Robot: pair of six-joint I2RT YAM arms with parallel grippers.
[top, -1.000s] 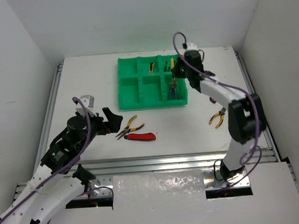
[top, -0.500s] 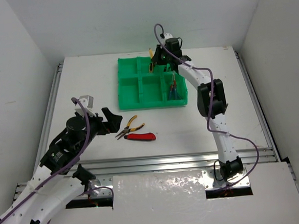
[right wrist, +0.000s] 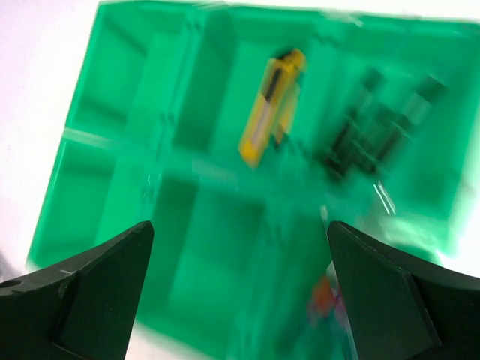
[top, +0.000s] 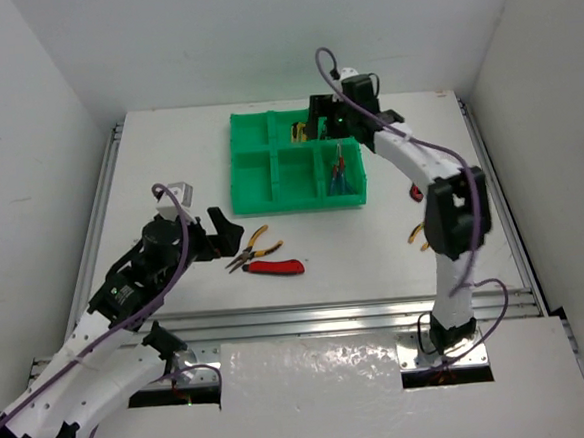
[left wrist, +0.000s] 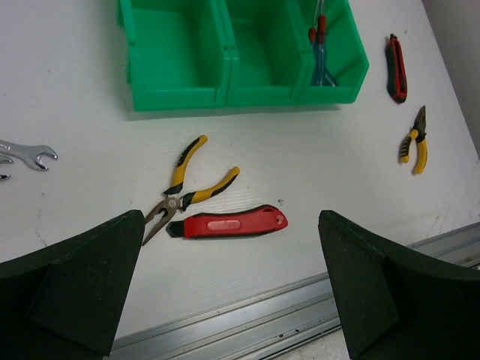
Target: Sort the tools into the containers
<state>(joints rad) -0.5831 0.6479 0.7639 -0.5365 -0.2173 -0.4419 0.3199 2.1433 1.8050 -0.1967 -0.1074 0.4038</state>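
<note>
**Both hands wide and empty; tools split between tray and desk**

Top view:
- Right hand [top: 326, 124] hangs over the far row of the green tray [top: 236, 165], about the middle/right compartments. Fingers spread wide, nothing between them.
- Left hand [top: 213, 240] sits high over the desk [top: 167, 148], near-left of the tray, also wide and holding nothing.
- Yellow utility knife [top: 296, 131] lies in the far middle compartment. Screwdrivers [top: 339, 172] lie in the near right one.
- On the desk in front of the tray: yellow-handled pliers [top: 254, 247], with the red utility knife [top: 273, 267] just beside them on the near side.
- Right of the tray, partly behind the right arm: second pliers [top: 414, 234] and a red-and-black knife [top: 415, 192].

Left wrist:
- Fingers [left wrist: 82, 285] frame the view wide apart, gap empty.
- The pliers [left wrist: 187, 184] lie handles splayed, their nose close to the red knife [left wrist: 229, 223].
- A silver wrench [left wrist: 26, 156] lies at the left edge.
- The screwdrivers [left wrist: 321, 45] stand out in the tray's near right compartment.

Right wrist:
- Picture is motion-blurred. Fingers [right wrist: 90, 292] are wide over the tray.
- The yellow knife [right wrist: 270, 105] lies in its compartment. Dark tools [right wrist: 367, 135] lie in the next one, too smeared to identify.
</note>
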